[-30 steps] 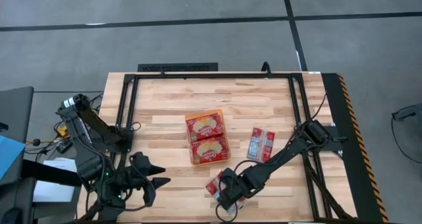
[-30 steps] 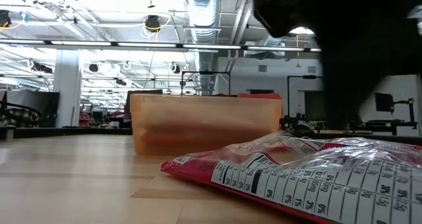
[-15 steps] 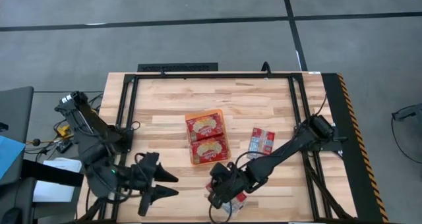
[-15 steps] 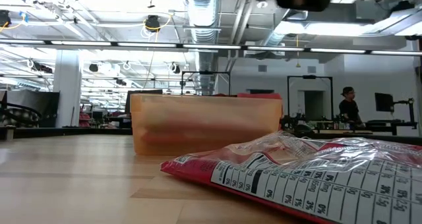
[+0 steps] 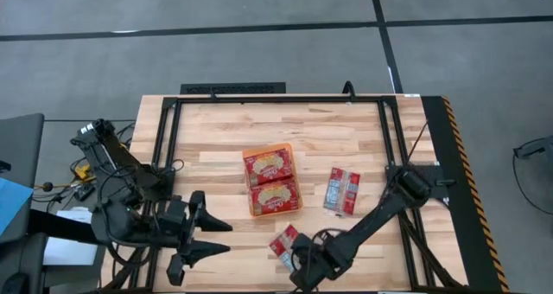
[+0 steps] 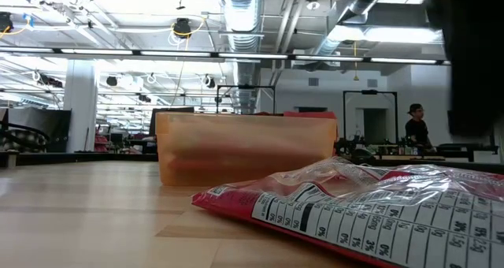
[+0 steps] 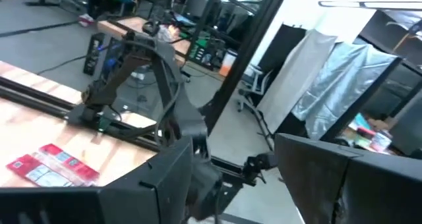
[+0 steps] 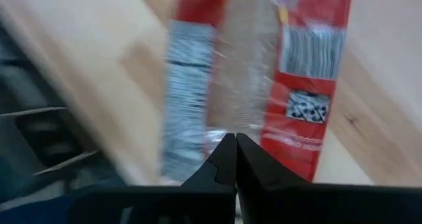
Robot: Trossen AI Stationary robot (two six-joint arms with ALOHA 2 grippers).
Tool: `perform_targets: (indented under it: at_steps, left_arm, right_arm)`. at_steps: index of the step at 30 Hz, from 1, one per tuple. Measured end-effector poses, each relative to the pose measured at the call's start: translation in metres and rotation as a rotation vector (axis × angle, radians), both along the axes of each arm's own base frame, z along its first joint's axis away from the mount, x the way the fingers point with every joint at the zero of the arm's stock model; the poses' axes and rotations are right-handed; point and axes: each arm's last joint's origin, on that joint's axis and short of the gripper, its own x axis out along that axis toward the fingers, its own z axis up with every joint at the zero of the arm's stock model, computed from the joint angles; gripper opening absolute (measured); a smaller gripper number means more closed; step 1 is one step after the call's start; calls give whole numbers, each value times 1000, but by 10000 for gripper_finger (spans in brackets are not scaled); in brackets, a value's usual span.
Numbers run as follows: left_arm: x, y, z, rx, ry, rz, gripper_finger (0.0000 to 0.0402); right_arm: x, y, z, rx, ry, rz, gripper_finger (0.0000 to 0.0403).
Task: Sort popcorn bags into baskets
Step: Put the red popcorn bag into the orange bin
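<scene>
the right gripper (image 8: 229, 159) has its fingers pressed together, tip to tip, with nothing seen between them; in the right wrist view they point at a red popcorn bag (image 8: 264, 79) lying print side up on the counter (image 8: 376, 118) just past the tips, so the packet does not look caught. from above, that gripper (image 5: 304, 261) sits low at the near edge of the counter (image 5: 216, 130), just beside the same bag (image 5: 284, 241), which lies free on the wood. the left gripper (image 5: 197, 240) hangs near the counter's near left corner, fingers spread and holding nothing, waiting. the orange basket (image 5: 271, 181) stands mid-counter with two packets showing, popcorn face up, and one more bag (image 5: 343, 191) lies to its right, print side up. in the low view the near bag (image 6: 370, 213) fills the foreground with the basket (image 6: 246, 148) behind it. the step in hand looks like a pickup of the near bag that has not taken hold. the next move likely calls for parting the fingers, setting them over an edge of the packet and closing, since the thin, slick film offers little to grip, then carrying it to the basket.
</scene>
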Motion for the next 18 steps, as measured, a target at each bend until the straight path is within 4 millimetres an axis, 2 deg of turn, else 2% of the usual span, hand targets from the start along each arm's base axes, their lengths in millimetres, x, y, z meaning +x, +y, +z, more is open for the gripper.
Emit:
perform_targets:
  at_steps: [4, 9, 13, 18]
  left_arm:
    - [1, -1, -1, -30, 9, -68, 203]
    - [-6, 12, -12, -102, 169, -114, 203]
    - [-18, 23, -34, -117, 374, -27, 203]
    - [-40, 25, -78, -114, 576, 165, 203]
  right_arm:
    - [6, 8, -36, -17, 40, -21, 14]
    - [31, 7, -47, 107, -43, 5, 26]
    - [54, -10, -43, 128, -72, 70, 29]
    - [78, -42, -35, 90, -112, 99, 16]
